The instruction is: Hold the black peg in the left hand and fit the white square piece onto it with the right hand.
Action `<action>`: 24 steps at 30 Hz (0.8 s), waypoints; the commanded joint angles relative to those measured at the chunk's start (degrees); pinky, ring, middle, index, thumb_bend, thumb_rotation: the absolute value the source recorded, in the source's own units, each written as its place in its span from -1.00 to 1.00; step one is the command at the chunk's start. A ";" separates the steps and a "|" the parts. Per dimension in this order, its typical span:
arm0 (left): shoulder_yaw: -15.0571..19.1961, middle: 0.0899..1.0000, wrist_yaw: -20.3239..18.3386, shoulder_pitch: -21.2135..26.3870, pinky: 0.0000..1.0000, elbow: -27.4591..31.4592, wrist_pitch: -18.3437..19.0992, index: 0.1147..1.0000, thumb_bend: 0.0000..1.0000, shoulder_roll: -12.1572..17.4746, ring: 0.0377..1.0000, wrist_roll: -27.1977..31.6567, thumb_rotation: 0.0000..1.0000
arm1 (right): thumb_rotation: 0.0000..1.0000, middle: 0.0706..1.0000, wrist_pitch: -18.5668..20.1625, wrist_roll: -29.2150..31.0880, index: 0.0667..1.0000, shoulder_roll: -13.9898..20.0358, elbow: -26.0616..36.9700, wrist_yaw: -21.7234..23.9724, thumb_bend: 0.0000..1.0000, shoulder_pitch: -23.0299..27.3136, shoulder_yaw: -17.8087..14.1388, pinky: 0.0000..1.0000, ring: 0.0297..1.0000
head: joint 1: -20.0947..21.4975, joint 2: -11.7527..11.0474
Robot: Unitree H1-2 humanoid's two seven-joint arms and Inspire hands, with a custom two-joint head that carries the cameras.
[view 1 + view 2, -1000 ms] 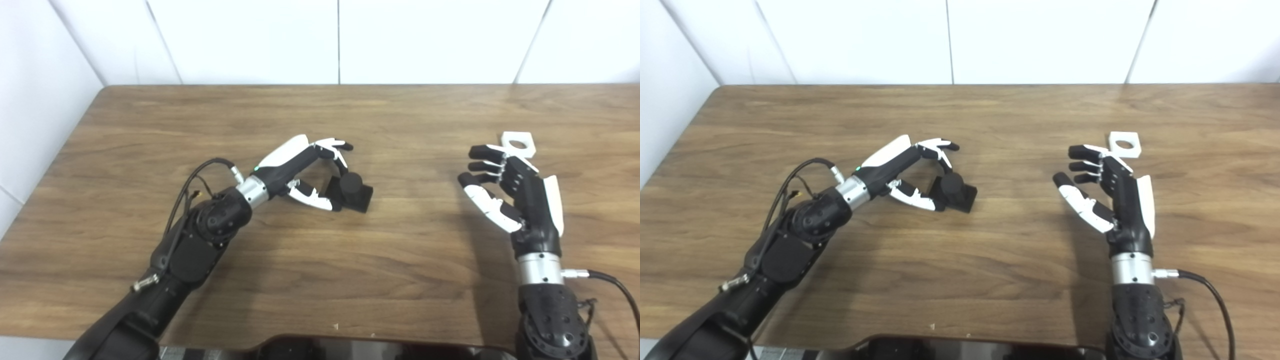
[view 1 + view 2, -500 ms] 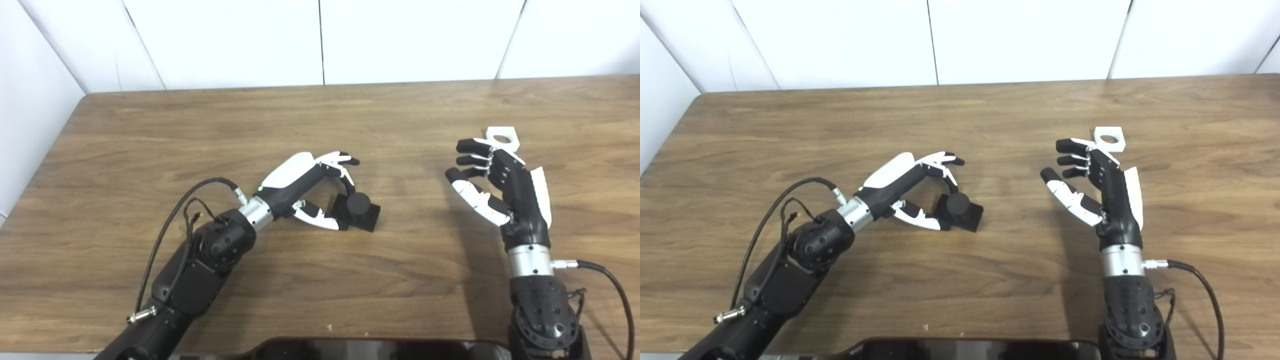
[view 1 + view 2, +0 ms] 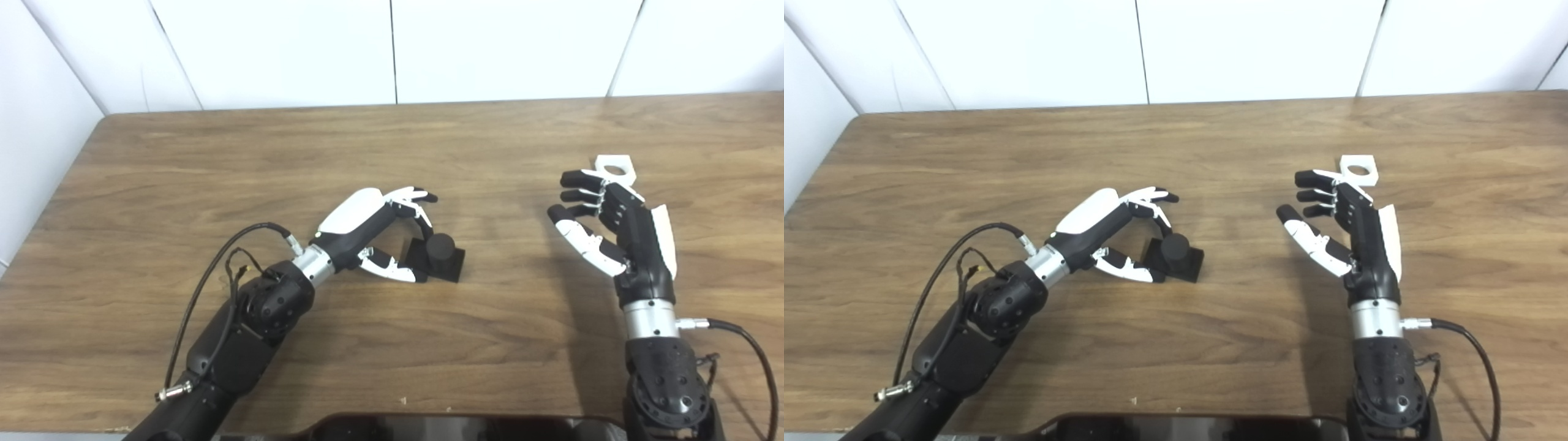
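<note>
Cupping black peg (image 3: 438, 248), left robot hand (image 3: 376, 229), fingers apart

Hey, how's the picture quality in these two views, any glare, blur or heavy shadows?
Left eye view: sharp, evenly lit, soft shadows under the left hand and black peg. Right eye view: equally sharp; faint sheen on the table at its far edge, white square piece slightly washed out.

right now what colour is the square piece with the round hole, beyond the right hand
White. The square piece shows best in the right eye view.
</note>
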State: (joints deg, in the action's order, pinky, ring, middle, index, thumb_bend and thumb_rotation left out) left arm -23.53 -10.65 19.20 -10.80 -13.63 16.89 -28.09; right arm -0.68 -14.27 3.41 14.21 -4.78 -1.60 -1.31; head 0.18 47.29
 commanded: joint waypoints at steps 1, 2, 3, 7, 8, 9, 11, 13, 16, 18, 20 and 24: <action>-0.44 0.78 -0.75 -0.35 0.61 -0.47 2.31 0.23 0.52 0.80 0.85 -3.24 -0.33 | -0.21 0.35 -1.14 0.18 0.29 -0.21 2.33 -0.47 0.13 0.98 -0.23 0.16 0.30 | 0.09 0.21; -0.40 0.78 -0.73 -0.35 0.61 -0.41 2.55 0.25 0.53 0.80 0.85 -3.65 -0.31 | -0.20 0.35 -1.14 0.22 0.29 -0.18 2.37 -0.43 0.13 0.96 -0.23 0.16 0.30 | -0.01 0.25; -0.32 0.78 -0.65 -0.37 0.62 -0.37 2.82 0.26 0.54 0.77 0.85 -4.14 -0.30 | -0.20 0.35 -1.07 0.06 0.29 -0.16 2.40 -0.46 0.13 0.96 -0.21 0.16 0.30 | -0.01 0.25; 0.03 0.78 -0.65 -0.37 0.62 -0.36 3.26 0.29 0.55 0.72 0.85 -5.25 -0.34 | -0.20 0.35 -1.39 0.19 0.29 -0.10 2.01 -0.52 0.14 1.10 -0.30 0.16 0.30 | -0.18 0.33; 0.11 0.79 -0.77 -0.35 0.62 -0.34 3.42 0.30 0.55 0.73 0.85 -5.44 -0.35 | -0.19 0.35 -1.47 0.17 0.28 -0.07 1.95 -0.52 0.14 1.14 -0.30 0.16 0.30 | -0.18 0.33; 0.17 0.79 -0.79 -0.32 0.62 -0.36 3.46 0.30 0.55 0.75 0.85 -5.57 -0.36 | -0.19 0.35 -1.47 0.14 0.28 -0.06 1.97 -0.51 0.14 1.16 -0.29 0.15 0.29 | -0.18 0.33; 0.29 0.79 -0.64 -0.27 0.62 -0.51 3.41 0.30 0.56 0.78 0.84 -5.69 -0.40 | -0.20 0.34 -1.47 -0.02 0.28 -0.07 2.05 -0.55 0.14 1.17 -0.26 0.14 0.29 | -0.43 0.46; 0.35 0.78 -0.44 -0.16 0.61 -0.79 3.22 0.29 0.57 0.86 0.83 -5.85 -0.41 | -0.21 0.34 -1.54 -0.15 0.28 -0.11 2.03 -0.66 0.13 1.18 -0.27 0.14 0.28 | -0.40 0.50; 0.47 0.79 -0.48 -0.08 0.61 -0.97 3.26 0.29 0.58 0.90 0.84 -5.84 -0.43 | -0.21 0.34 -1.69 -0.14 0.28 -0.15 1.97 -0.79 0.14 1.11 -0.37 0.14 0.28 | -0.36 0.56; 0.48 0.78 -0.50 0.00 0.61 -1.12 3.21 0.28 0.58 0.94 0.84 -5.87 -0.41 | -0.21 0.34 -1.69 -0.13 0.28 -0.17 2.07 -0.84 0.14 1.06 -0.44 0.13 0.28 | -0.38 0.61; 0.47 0.78 -0.47 0.05 0.61 -1.23 3.15 0.27 0.58 0.97 0.83 -5.92 -0.40 | -0.20 0.34 -1.86 -0.04 0.28 -0.18 2.09 -0.89 0.14 0.98 -0.54 0.12 0.28 | -0.33 0.68; 0.52 0.77 -0.34 -0.02 0.60 -1.36 3.12 0.26 0.58 0.98 0.83 -5.99 -0.40 | -0.20 0.34 -1.79 0.18 0.29 -0.18 2.37 -0.78 0.14 0.84 -0.68 0.12 0.28 | -0.35 0.85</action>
State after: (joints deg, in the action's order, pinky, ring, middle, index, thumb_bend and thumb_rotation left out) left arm -23.35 -10.03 19.20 -10.54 -13.25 16.69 -32.19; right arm -0.72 -14.31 3.44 14.21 -4.80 -1.59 -1.68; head -0.09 48.08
